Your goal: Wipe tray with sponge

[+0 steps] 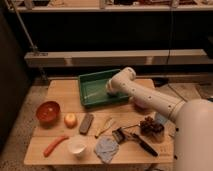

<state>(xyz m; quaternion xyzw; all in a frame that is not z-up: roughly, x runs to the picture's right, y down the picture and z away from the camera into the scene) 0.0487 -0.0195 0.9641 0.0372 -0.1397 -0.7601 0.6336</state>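
The green tray (95,90) lies at the back middle of the wooden table (60,90). My white arm reaches in from the lower right. The gripper (110,89) is over the tray at its right side, well above the tray floor. I cannot make out the sponge; the wrist and gripper hide whatever is under them.
In front of the tray lie a round red bowl (48,111), a yellow-orange fruit (70,120), a grey block (86,123), an orange carrot-like stick (55,145), a white cup (77,146), a blue-grey cloth (106,149), a dark-handled tool (134,139) and dark grapes (151,126).
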